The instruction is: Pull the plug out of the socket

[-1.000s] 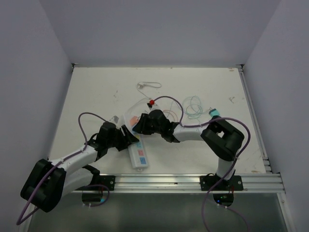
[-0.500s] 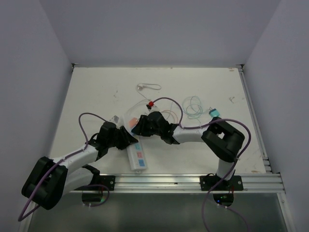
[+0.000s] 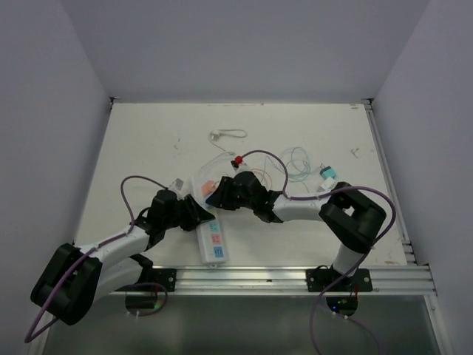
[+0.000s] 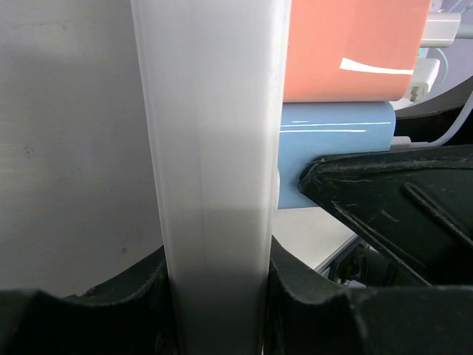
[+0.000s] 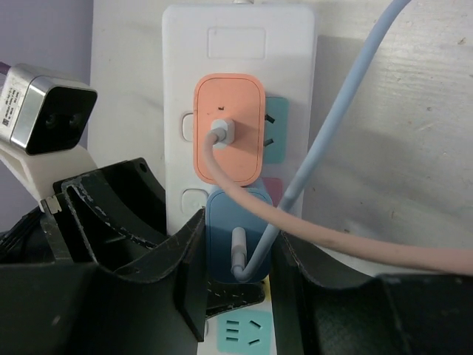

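The socket is a long white power strip (image 3: 211,241) with coloured outlet faces, lying lengthwise toward the near rail. An orange plug (image 5: 229,137) and a blue plug (image 5: 238,237) sit in it, each with a cable. My right gripper (image 5: 238,248) is over the strip; its fingers (image 5: 159,248) press both sides of the blue plug. My left gripper (image 4: 216,296) is shut on the strip's white body (image 4: 214,148) from the side. In the top view the left gripper (image 3: 194,214) and right gripper (image 3: 222,194) meet at the strip's far half.
Loose cables lie behind the strip: a teal coil (image 3: 295,163) with a teal plug (image 3: 327,174), and a white cable (image 3: 225,133). An aluminium rail (image 3: 295,277) runs along the near edge. Walls close in left, right and behind.
The right arm's elbow has swung a little to the right and nearer. Both grippers stay at the power strip, which has barely shifted.
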Motion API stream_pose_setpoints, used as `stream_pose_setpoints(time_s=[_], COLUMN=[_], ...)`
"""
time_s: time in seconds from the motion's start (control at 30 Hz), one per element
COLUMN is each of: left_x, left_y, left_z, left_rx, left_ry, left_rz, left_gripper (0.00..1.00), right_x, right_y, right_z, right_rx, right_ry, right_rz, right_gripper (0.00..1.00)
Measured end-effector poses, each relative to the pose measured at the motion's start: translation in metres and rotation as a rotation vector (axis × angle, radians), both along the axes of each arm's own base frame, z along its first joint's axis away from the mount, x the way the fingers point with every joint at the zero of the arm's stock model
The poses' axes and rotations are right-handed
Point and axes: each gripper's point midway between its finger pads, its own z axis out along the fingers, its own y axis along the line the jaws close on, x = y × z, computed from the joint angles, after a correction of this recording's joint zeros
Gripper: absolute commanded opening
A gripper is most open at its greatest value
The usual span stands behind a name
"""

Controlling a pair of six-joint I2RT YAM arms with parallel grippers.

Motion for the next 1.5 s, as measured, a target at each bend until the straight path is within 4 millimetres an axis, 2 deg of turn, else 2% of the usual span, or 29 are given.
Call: stream_pose_setpoints(time_s=[0.1, 0.13, 0.17, 0.33, 0.47, 0.6, 0.77, 0.97, 1.1, 1.2, 1.33, 1.37, 1.43, 1.47, 1.5], left_x=[0.002, 0.002, 0.001, 0.004, 0.005, 0.005, 0.004, 0.004, 0.004, 0.004, 0.003, 0.003, 0.002, 0.002, 0.001], left_y=[-0.002, 0.003, 0.008, 0.012, 0.013, 0.014, 0.015, 0.016, 0.016, 0.016, 0.016, 0.016, 0.016, 0.016, 0.016], left_z=[0.003, -0.002, -0.007, -0.008, -0.008, -0.007, -0.007, -0.007, -0.007, -0.007, -0.006, -0.006, -0.007, -0.007, -0.007], left_rx=[-0.009, 0.013, 0.025, 0.034, 0.039, 0.043, 0.049, 0.060, 0.069, 0.073, 0.074, 0.074, 0.077, 0.078, 0.080], left_ry=[-0.012, 0.002, 0.030, 0.038, 0.038, 0.038, 0.040, 0.042, 0.039, 0.037, 0.037, 0.037, 0.038, 0.038, 0.037], left_rz=[0.000, 0.020, 0.046, 0.083, 0.091, 0.094, 0.096, 0.089, 0.081, 0.075, 0.069, 0.068, 0.065, 0.063, 0.060], left_gripper=[0.00, 0.00, 0.00, 0.00, 0.00, 0.00, 0.00, 0.00, 0.00, 0.00, 0.00, 0.00, 0.00, 0.00, 0.00], right_x=[0.003, 0.007, 0.012, 0.036, 0.039, 0.050, 0.076, 0.097, 0.110, 0.117, 0.118, 0.119, 0.121, 0.122, 0.124], right_y=[-0.006, -0.010, -0.015, -0.035, -0.041, -0.070, -0.135, -0.202, -0.231, -0.245, -0.240, -0.238, -0.237, -0.236, -0.236], right_z=[0.009, 0.013, 0.020, 0.052, 0.063, 0.054, 0.044, 0.040, 0.032, 0.011, -0.020, -0.024, -0.026, -0.025, -0.024], right_rx=[0.017, 0.024, 0.034, 0.089, 0.109, 0.092, 0.054, 0.004, -0.012, -0.037, -0.069, -0.072, -0.072, -0.070, -0.069], right_ry=[-0.007, -0.014, -0.023, -0.074, -0.091, -0.080, -0.067, -0.068, -0.048, 0.003, 0.087, 0.096, 0.104, 0.103, 0.100], right_rz=[-0.013, -0.025, -0.042, -0.111, -0.125, -0.183, -0.332, -0.467, -0.515, -0.533, -0.500, -0.495, -0.488, -0.486, -0.486], right_gripper=[0.00, 0.00, 0.00, 0.00, 0.00, 0.00, 0.00, 0.00, 0.00, 0.00, 0.17, 0.28, 0.40, 0.51, 0.55])
